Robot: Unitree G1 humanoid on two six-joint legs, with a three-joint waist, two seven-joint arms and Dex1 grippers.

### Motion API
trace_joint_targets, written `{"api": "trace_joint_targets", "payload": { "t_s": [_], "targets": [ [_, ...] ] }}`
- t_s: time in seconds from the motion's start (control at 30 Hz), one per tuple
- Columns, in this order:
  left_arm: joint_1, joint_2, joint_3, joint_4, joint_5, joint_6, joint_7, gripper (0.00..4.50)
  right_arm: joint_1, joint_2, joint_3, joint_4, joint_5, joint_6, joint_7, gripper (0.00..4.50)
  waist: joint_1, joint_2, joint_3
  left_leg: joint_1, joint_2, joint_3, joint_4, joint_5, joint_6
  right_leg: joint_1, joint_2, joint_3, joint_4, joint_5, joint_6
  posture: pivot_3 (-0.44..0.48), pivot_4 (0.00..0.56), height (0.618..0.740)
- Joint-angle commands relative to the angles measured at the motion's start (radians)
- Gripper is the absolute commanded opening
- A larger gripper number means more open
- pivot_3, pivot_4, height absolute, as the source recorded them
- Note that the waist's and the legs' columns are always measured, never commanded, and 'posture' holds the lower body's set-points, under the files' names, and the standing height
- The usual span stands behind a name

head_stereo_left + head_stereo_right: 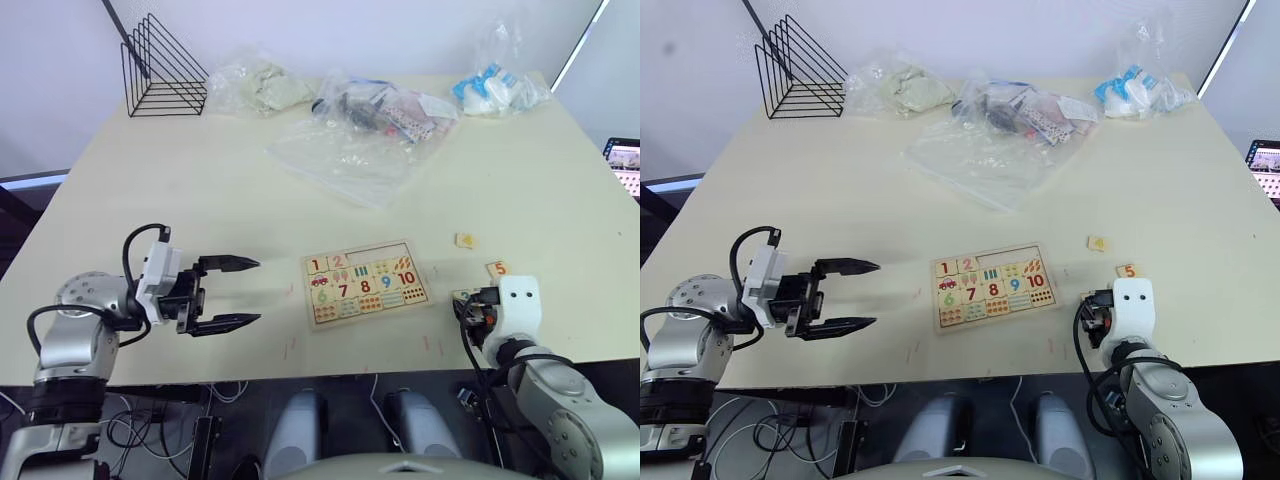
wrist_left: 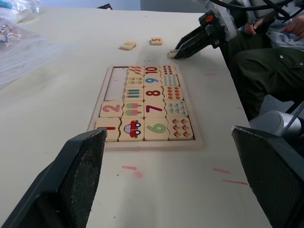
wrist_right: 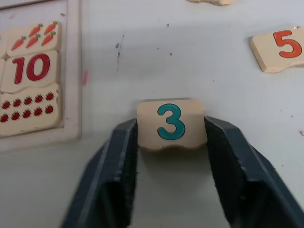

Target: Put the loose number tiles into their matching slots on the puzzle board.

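Right pincer clamps square wooden 3 tile.

Head stereo pair looks down over table; L wrist cam low, facing puzzle board; R wrist cam close above board's right edge.

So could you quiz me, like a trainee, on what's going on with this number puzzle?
1. True or false: the right gripper is shut on the 3 tile.
2. Which digits already sit in the puzzle board's top row?
A. 1 and 2
B. 4 and 5
3. Fill in: the left gripper is ____.

Key: 1 true; 2 A; 3 open. The 5 tile lies loose on the table.
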State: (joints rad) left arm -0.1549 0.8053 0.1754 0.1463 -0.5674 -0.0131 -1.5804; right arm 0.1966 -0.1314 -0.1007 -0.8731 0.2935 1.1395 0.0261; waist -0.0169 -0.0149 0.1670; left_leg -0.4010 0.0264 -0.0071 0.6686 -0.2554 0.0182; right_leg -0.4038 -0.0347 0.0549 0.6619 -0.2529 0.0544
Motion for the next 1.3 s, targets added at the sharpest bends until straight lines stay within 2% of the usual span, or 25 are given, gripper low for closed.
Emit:
{"api": "trace_joint_targets", "payload": {
  "t_s": [0.03, 0.07, 0.1, 0.27, 0.4, 0.53, 0.63, 0.83, 1.03, 1.3],
  "targets": [
    [-0.011, 0.022, -0.002, -0.002, -0.028, -0.017, -0.034, 4.5, 0.006, -0.001, -0.013, -0.019, 0.009, -0.027, 0.014, 3.72, 0.0, 0.0, 0.0, 0.0, 0.0, 0.0, 0.0, 0.0, 0.0, 0.0, 0.0, 0.0, 0.0, 0.0, 0.0, 0.0, 0.15, 0.74],
    [-0.009, 0.024, -0.003, -0.002, -0.028, -0.018, -0.034, 4.5, 0.009, -0.015, -0.013, -0.022, 0.007, -0.038, 0.023, 4.18, 0.0, 0.0, 0.0, 0.0, 0.0, 0.0, 0.0, 0.0, 0.0, 0.0, 0.0, 0.0, 0.0, 0.0, 0.0, 0.0, 0.15, 0.74],
    [-0.007, 0.025, -0.003, -0.001, -0.028, -0.019, -0.034, 4.5, 0.011, -0.025, -0.015, -0.025, 0.003, -0.049, 0.029, 4.46, 0.0, 0.0, 0.0, 0.0, 0.0, 0.0, 0.0, 0.0, 0.0, 0.0, 0.0, 0.0, 0.0, 0.0, 0.0, 0.0, 0.15, 0.74],
    [0.01, 0.025, 0.006, -0.001, -0.025, -0.022, -0.034, 4.5, 0.017, -0.088, -0.072, -0.032, 0.026, -0.151, 0.11, 4.46, -0.001, 0.0, 0.0, 0.0, 0.0, 0.001, 0.0, 0.0, 0.0, 0.0, 0.0, 0.0, 0.0, 0.0, 0.0, 0.0, 0.15, 0.74],
    [0.014, 0.002, 0.03, 0.004, -0.041, -0.007, -0.018, 4.5, 0.0, -0.182, -0.129, -0.002, 0.095, -0.218, 0.25, 4.46, -0.001, 0.0, 0.0, 0.0, 0.0, 0.001, 0.0, 0.0, 0.0, 0.0, 0.0, 0.0, 0.0, 0.0, 0.0, 0.0, 0.15, 0.74],
    [0.028, 0.024, 0.009, 0.022, -0.067, -0.038, -0.034, 4.5, -0.019, -0.392, -0.191, 0.147, 0.182, -0.375, 0.587, 4.46, -0.001, 0.0, 0.001, 0.0, 0.0, 0.002, 0.0, 0.0, 0.0, 0.0, 0.0, 0.001, 0.0, 0.0, 0.0, 0.0, 0.15, 0.74],
    [0.021, 0.056, -0.021, 0.029, -0.096, -0.039, -0.034, 4.5, -0.05, -0.502, -0.199, 0.29, 0.172, -0.5, 0.742, 4.46, 0.0, -0.002, 0.002, 0.0, -0.001, 0.002, 0.0, 0.0, 0.0, 0.0, -0.001, 0.001, -0.001, 0.0, 0.0, 0.0, 0.15, 0.74],
    [-0.026, 0.139, -0.138, 0.083, -0.168, -0.112, -0.034, 4.5, -0.151, -0.675, -0.143, 0.623, 0.146, -0.829, 1.111, 4.46, 0.002, -0.002, 0.002, 0.0, -0.002, 0.004, 0.0, 0.0, 0.0, 0.001, 0.0, -0.001, -0.001, 0.0, 0.0, 0.0, 0.15, 0.74],
    [-0.057, 0.181, -0.226, 0.103, -0.23, -0.157, -0.034, 4.5, -0.316, -0.768, -0.012, 0.89, 0.08, -1.023, 1.367, 4.46, 0.0, -0.002, 0.004, 0.0, -0.002, 0.005, 0.0, 0.0, 0.0, 0.0, 0.0, 0.0, -0.001, 0.002, 0.004, 0.0, 0.15, 0.74],
    [-0.071, 0.204, -0.28, 0.117, -0.267, -0.204, -0.034, 4.5, -0.515, -0.751, 0.129, 1.117, -0.021, -1.204, 1.49, 4.46, 0.001, -0.002, 0.006, 0.0, -0.002, 0.006, 0.0, 0.0, 0.0, 0.0, 0.0, 0.0, 0.0, 0.003, 0.004, 0.0, 0.15, 0.74]
  ]
}}
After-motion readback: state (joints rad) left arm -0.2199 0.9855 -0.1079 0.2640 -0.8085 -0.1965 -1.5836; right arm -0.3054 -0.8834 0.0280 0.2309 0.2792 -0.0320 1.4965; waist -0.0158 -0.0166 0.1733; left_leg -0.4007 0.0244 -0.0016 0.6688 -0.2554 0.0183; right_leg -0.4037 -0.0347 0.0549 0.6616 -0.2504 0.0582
